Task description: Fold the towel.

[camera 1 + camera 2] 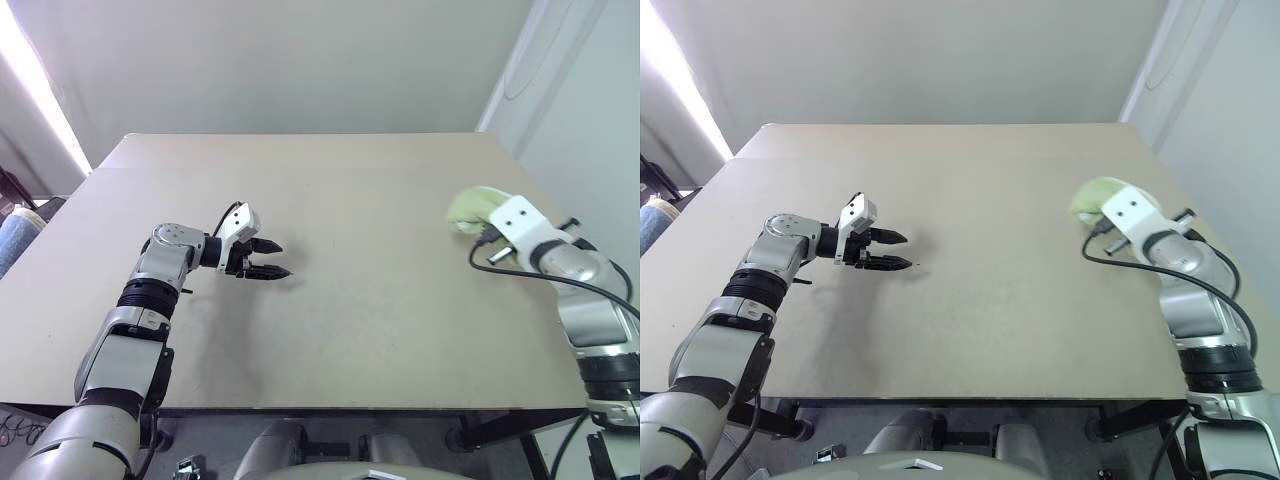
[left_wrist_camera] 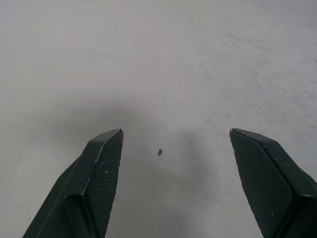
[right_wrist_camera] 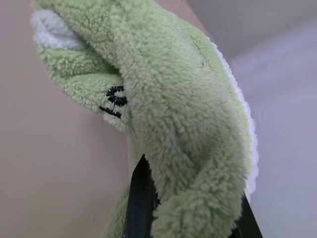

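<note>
Lime-green terry towel [image 3: 188, 129] hung bunched in your right gripper [image 1: 487, 222], clamped tight near the table's [image 1: 330, 330] right edge; your left gripper [image 1: 270, 258] sat wide apart and empty over mid-table. Release there and it could slide off.

bare table [image 1: 350, 330], towel [image 1: 470, 208] bunched near right edge

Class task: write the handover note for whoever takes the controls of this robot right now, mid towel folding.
Left gripper: open, nothing in it, over the middle of the beige table.
Right gripper: shut on the light lime-green terry towel, held bunched up over the table's right edge.
Done: towel picked up.
Left: lay it flat on the table, fold it, release.
</note>
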`<action>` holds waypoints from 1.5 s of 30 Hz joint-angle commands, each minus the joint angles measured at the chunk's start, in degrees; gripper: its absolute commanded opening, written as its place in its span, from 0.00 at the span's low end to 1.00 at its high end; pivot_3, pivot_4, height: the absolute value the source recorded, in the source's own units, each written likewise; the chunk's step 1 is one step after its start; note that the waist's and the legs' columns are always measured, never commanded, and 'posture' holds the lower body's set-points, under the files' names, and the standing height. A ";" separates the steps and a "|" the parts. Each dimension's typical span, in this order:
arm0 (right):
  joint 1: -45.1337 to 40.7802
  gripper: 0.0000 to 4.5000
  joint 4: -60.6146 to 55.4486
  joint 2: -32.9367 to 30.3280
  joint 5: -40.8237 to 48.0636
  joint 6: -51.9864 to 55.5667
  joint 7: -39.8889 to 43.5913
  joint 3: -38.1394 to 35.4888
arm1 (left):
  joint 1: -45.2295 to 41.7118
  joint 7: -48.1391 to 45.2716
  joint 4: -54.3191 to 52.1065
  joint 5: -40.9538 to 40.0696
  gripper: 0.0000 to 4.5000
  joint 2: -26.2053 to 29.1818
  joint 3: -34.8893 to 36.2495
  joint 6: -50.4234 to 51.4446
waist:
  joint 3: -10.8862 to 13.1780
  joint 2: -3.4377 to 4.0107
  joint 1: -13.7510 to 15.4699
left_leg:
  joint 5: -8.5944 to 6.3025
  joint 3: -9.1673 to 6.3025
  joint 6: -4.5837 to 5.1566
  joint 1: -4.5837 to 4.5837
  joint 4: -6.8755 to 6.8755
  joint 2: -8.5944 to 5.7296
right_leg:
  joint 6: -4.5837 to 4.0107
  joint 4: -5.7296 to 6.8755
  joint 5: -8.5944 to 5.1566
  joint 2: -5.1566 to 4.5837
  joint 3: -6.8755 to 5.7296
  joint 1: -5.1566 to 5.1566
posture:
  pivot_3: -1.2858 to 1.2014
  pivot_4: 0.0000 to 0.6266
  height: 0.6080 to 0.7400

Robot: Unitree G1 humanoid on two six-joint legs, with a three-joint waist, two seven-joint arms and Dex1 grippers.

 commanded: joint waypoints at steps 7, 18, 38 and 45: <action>4.08 0.01 1.66 4.95 -0.30 3.01 -2.82 2.99 | -2.60 -0.41 0.80 0.43 0.81 -0.90 0.32 -1.81 | 0.00 0.02 -0.15 | 0.04 0.05 0.06 0.00 0.03 0.02 | 0.12 0.02 0.06 0.01 0.09 0.07 | 0.52 0.00 0.64; 5.81 0.43 -1.52 3.32 1.49 5.80 -0.78 1.02 | -2.35 -0.81 0.61 0.52 0.81 -1.22 0.26 -1.63 | 0.00 0.00 0.00 | 0.01 0.05 0.01 0.02 0.08 0.02 | 0.12 0.01 0.06 0.02 0.06 0.09 | 0.52 0.00 0.64; -7.94 0.90 -16.07 13.50 28.06 31.41 -1.12 -24.96 | -2.58 -0.61 0.41 1.22 0.81 -1.87 0.39 -1.67 | 0.00 0.00 0.16 | -0.04 0.07 -0.05 0.02 0.04 0.07 | 0.02 -0.03 0.02 -0.08 -0.07 0.11 | 0.52 0.00 0.64; -5.09 0.90 -5.75 16.16 24.88 21.78 -7.50 -20.74 | -3.15 -0.75 0.58 1.18 0.81 -1.76 0.66 -1.50 | 0.00 0.02 0.01 | 0.04 0.12 0.07 -0.05 -0.01 0.02 | 0.20 -0.10 0.11 -0.12 -0.01 0.00 | 0.52 0.00 0.64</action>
